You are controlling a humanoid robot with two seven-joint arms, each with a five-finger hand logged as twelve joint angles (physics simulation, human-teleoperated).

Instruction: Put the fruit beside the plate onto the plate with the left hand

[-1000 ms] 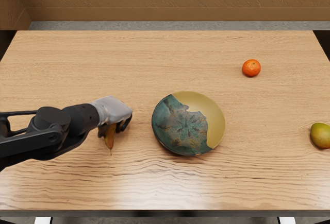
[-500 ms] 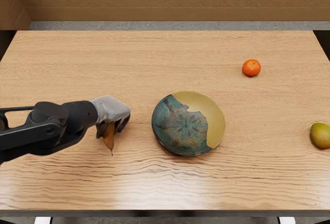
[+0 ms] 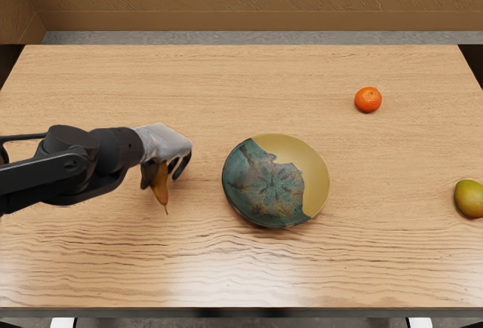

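Observation:
A yellow-brown pear (image 3: pixel 160 185) hangs stem-down from my left hand (image 3: pixel 164 160), whose grey fingers are curled around its top. The hand is left of the plate (image 3: pixel 311 164), a round dish glazed teal on one side and mustard yellow on the other, with a gap of bare table between them. My left arm comes in dark and bulky from the left edge. The upper part of the pear is hidden under the hand.
An orange (image 3: pixel 367 99) lies at the back right of the wooden table. A green-yellow mango (image 3: pixel 469 197) sits at the right edge. A low wall runs along the far side.
My left hand has risen slightly with the pear, and the arm has lifted and drawn a little upward in the picture. The plate and other fruit have not moved.

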